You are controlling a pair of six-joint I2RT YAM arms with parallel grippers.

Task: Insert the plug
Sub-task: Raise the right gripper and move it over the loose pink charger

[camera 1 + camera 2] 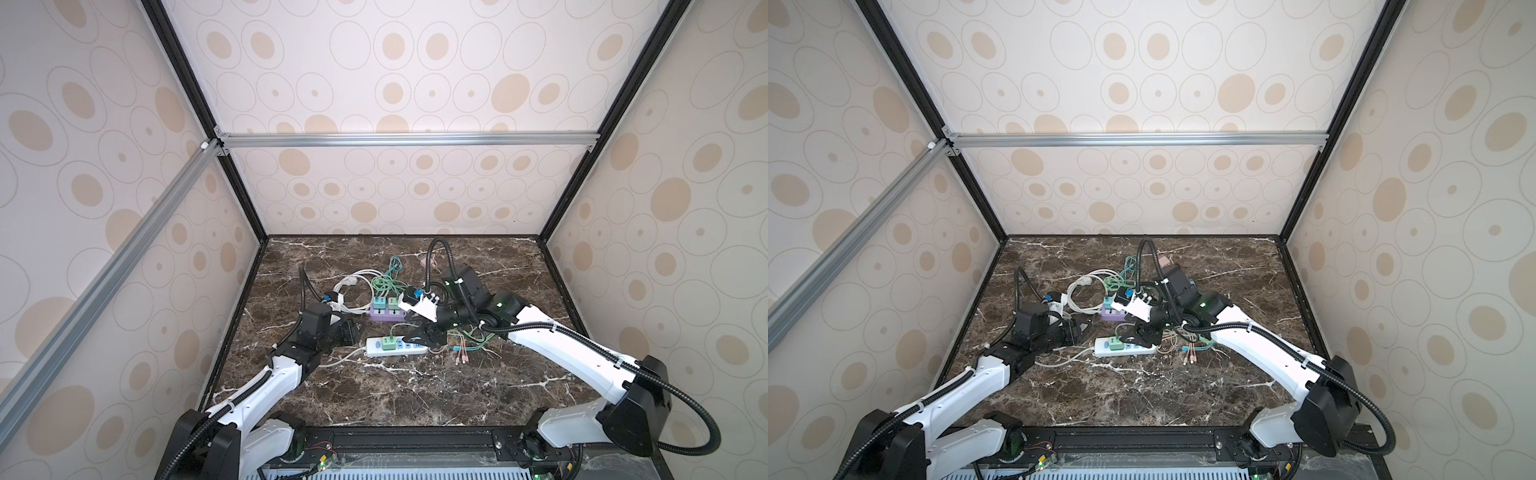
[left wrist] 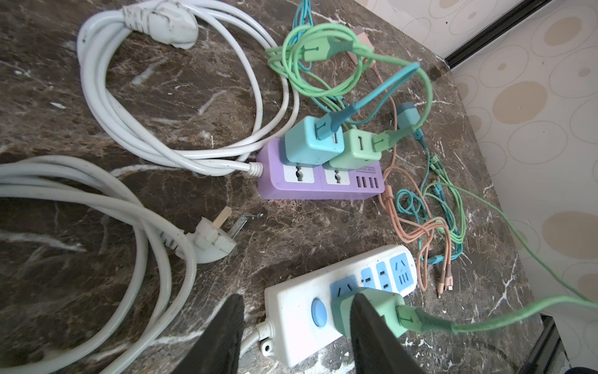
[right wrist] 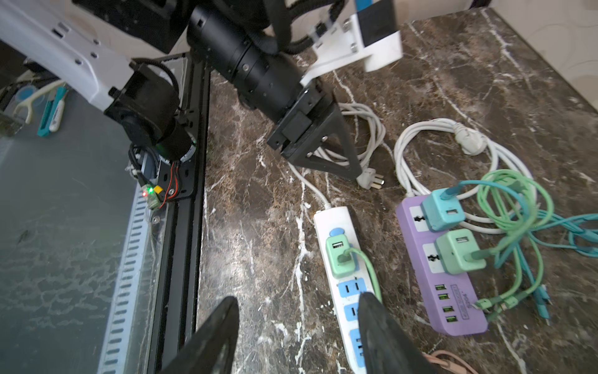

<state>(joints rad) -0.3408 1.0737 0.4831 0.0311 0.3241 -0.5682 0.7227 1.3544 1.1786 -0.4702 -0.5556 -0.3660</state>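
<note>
Green plug (image 3: 341, 255) is seen pushed into the white strip (image 3: 333, 220), near the middle of the worktop (image 1: 415, 395). On the left, the left claw (image 2: 297, 294) is spread apart by the strip's button end, with nothing pinched. The plug is likely light, hard and smooth. Its two flat sides would best be pinched, not its soft cable. Over the strip, the right claw (image 3: 297, 295) is spread apart too. On the purple strip (image 3: 466, 319), small writing is too blurred to be read.

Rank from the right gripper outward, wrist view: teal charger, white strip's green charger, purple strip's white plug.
1. Green charger on the white strip, by the right gripper.
2. Teal charger, on the purple strip.
3. White plug, beyond the purple strip.
</note>
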